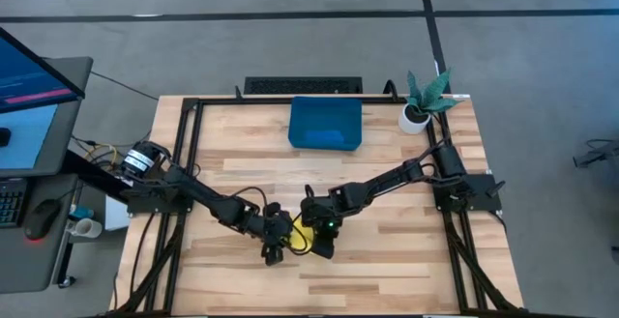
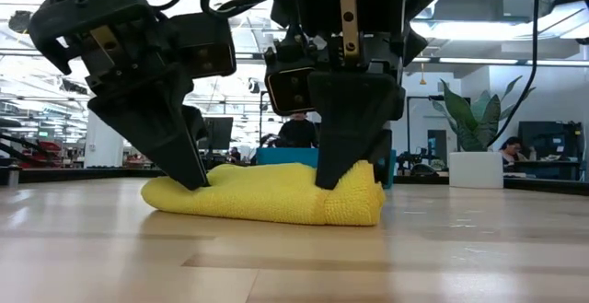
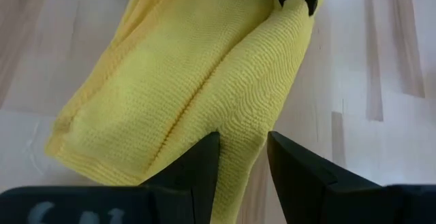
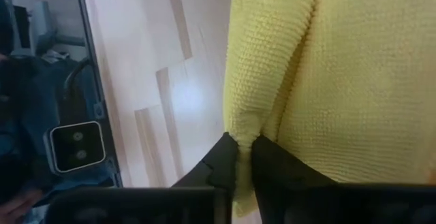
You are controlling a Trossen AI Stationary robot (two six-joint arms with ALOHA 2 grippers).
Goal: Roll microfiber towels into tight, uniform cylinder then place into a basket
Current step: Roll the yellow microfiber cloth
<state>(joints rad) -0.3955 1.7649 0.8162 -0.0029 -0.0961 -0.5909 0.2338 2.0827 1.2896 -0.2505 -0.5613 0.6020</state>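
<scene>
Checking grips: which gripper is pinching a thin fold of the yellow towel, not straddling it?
The right gripper: its fingers nip a thin ridge of the yellow towel. The left gripper straddles a thicker fold, jaws wider apart.

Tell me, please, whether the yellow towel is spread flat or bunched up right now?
Bunched up: the yellow towel lies as a thick folded bundle on the table, pinched by the left gripper and the right gripper.

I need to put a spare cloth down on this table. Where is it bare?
Bare wood lies between the dark teal-blue basket and the arms, and along the near edge. The middle is crowded: both grippers sit on the folded yellow microfiber towel. The white plant pot fills the far right corner.
</scene>
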